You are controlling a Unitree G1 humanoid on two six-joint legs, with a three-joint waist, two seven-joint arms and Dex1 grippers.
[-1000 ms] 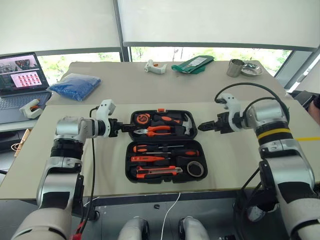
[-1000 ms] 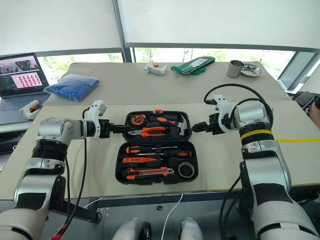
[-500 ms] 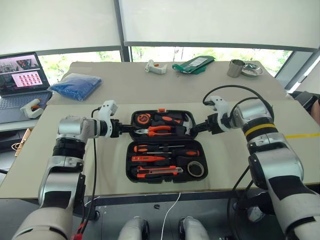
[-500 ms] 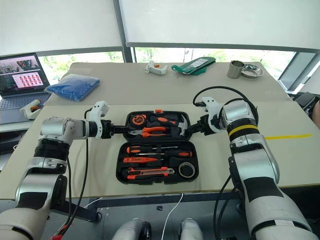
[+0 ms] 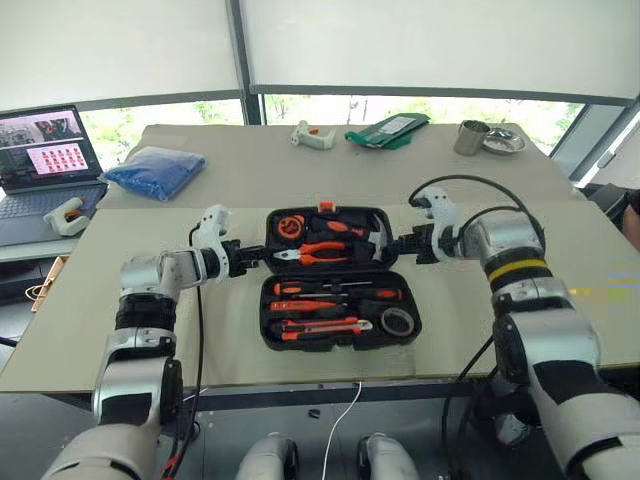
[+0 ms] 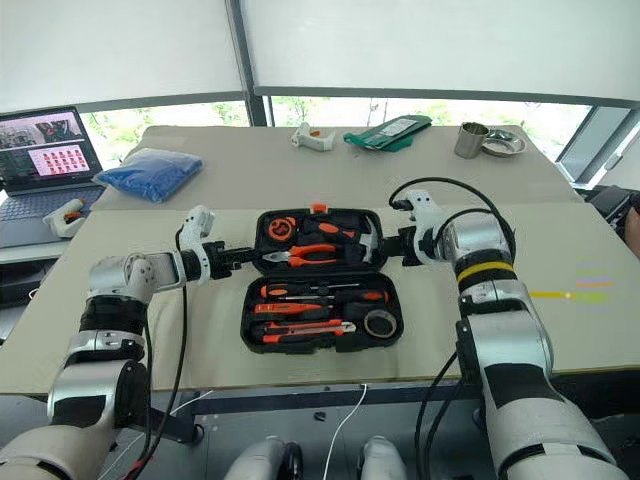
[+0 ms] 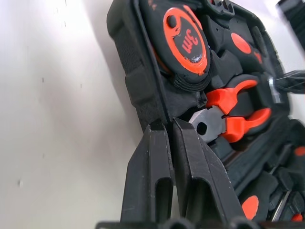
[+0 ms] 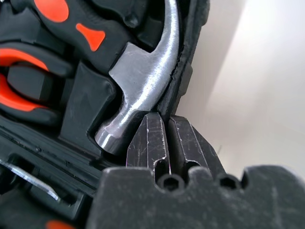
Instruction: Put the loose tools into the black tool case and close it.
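The black tool case [image 5: 340,344] lies open on the near table. Its near half holds two screwdrivers [image 5: 335,291], a tester pen [image 5: 300,306], a utility knife [image 5: 320,327] and a black tape roll [image 5: 398,321] in their recesses. The far half [image 6: 300,213] carries a tape measure, pliers and a hammer, with an orange latch on its far edge. My left gripper [image 5: 262,255] is shut on that half's left rim, its fingertips [image 7: 157,131] right beside the plier jaws. On the right rim, by the hammer head, my right gripper [image 5: 393,243] is shut too.
A laptop [image 5: 45,150] and a white glue gun [image 5: 65,215] sit on a side table at the left. On the far table lie a blue bag [image 5: 155,170], another glue gun [image 5: 312,134], a green pouch [image 5: 385,128], a metal cup [image 5: 470,136] and a dish [image 5: 505,140].
Both grippers have gone from open to shut on the side rims of the case's far half. The right gripper came in leftward to the rim. The far half's back edge sits slightly higher.
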